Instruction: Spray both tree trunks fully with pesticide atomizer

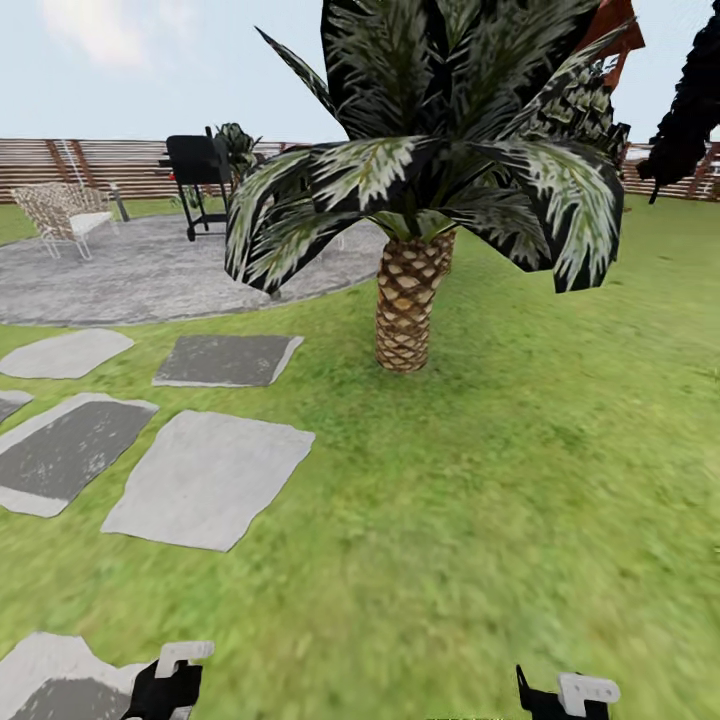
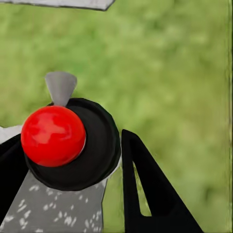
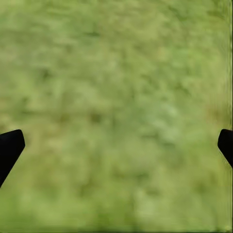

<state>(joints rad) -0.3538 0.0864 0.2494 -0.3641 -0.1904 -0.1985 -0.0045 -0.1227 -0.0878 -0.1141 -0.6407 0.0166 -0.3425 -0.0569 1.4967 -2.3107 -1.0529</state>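
The pesticide atomizer (image 2: pixel 73 145) has a black round cap, a red ball on top and a grey nozzle. My left gripper (image 2: pixel 70 138) is shut on it, one black finger (image 2: pixel 145 189) on each side. This left gripper (image 1: pixel 168 685) sits low at the head view's bottom edge, over a stone slab and grass. My right gripper (image 1: pixel 565 695) hangs low over bare grass, and the right gripper (image 3: pixel 116 145) is open with nothing between its fingers. The pale-trunked trees are out of view. I see no white specks of pesticide.
A short palm (image 1: pixel 410 300) with a scaly brown trunk stands straight ahead on the lawn. Grey stone slabs (image 1: pixel 205 480) lie to the left, with a round paved patch (image 1: pixel 130 270) behind them holding a black grill (image 1: pixel 198 170) and a wicker chair (image 1: pixel 60 215). The slat fence (image 1: pixel 100 165) runs behind.
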